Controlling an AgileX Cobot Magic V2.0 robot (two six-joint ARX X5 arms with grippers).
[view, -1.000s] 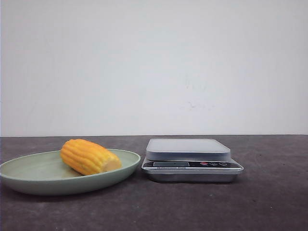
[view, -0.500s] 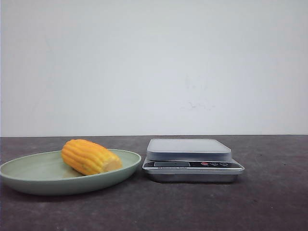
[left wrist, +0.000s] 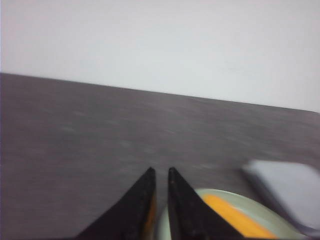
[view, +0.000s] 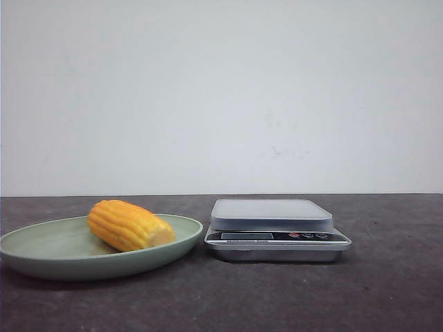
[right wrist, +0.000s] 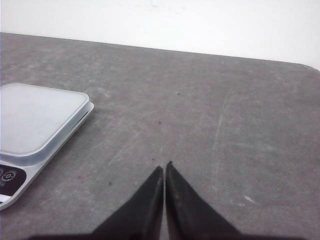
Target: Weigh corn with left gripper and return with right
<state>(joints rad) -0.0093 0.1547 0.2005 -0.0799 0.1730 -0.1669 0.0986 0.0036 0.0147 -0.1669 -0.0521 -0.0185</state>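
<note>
The corn (view: 128,225), a stubby yellow-orange cob piece, lies on its side in a pale green plate (view: 41,257) at the left of the table. It also shows in the blurred left wrist view (left wrist: 235,220), just beside my left gripper (left wrist: 160,171). That gripper's black fingers stand a narrow gap apart and hold nothing, above the plate's edge (left wrist: 272,220). My right gripper (right wrist: 163,166) is shut and empty over bare table to the right of the scale (right wrist: 35,117). Neither gripper shows in the front view.
A silver kitchen scale (view: 270,214) with a pale platform stands right of the plate, almost touching it; it also shows in the left wrist view (left wrist: 290,190). The table is dark grey, with a white wall behind.
</note>
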